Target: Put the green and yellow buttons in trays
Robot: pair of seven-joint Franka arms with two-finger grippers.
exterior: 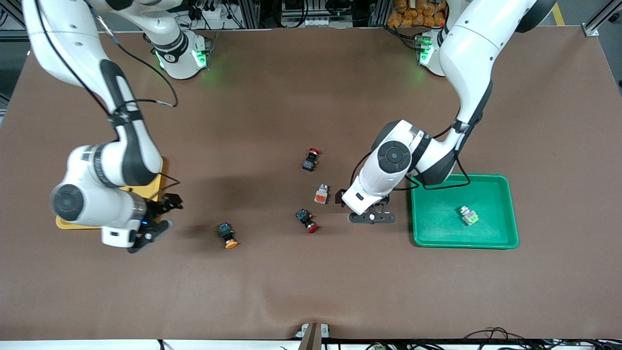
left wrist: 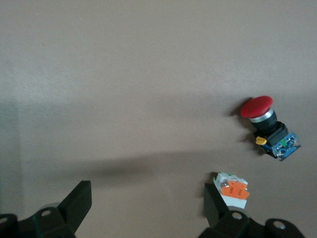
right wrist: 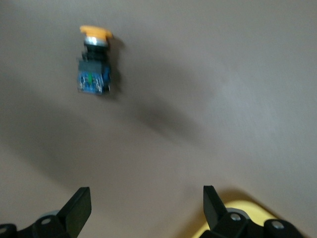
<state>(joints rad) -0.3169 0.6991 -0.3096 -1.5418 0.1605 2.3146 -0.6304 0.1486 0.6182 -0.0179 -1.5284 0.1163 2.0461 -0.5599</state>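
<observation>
We see the right gripper (exterior: pixel 163 216) hanging with its jaws spread wide and nothing between them, just past the edge of the yellow tray (exterior: pixel 156 187), which is mostly hidden under that arm at the right arm's end of the table. In the right wrist view a corner of the yellow tray (right wrist: pixel 242 210) shows beside one finger (right wrist: pixel 214 206). The yellow-capped button (exterior: pixel 227 235) lies on its side on the brown table mat (exterior: pixel 291 291), a short way from the right gripper toward the middle of the table and apart from it; in the right wrist view the same button (right wrist: pixel 94 59) sits well ahead of the open fingers, cap pointing away.

We find the left gripper (exterior: pixel 371 216) well above the mat, just beside the green tray (exterior: pixel 510 209), jaws fully apart and empty. The green-faced button (exterior: pixel 469 215) rests inside the green tray, away from that gripper. An orange-faced silver button (exterior: pixel 321 194) lies near the left gripper toward the middle; in the left wrist view it (left wrist: pixel 233 189) is right beside one finger (left wrist: pixel 214 208). One red-capped button (exterior: pixel 307 220) lies nearer the front camera than the orange-faced one, and another red-capped button (exterior: pixel 311 159) lies farther from it.
</observation>
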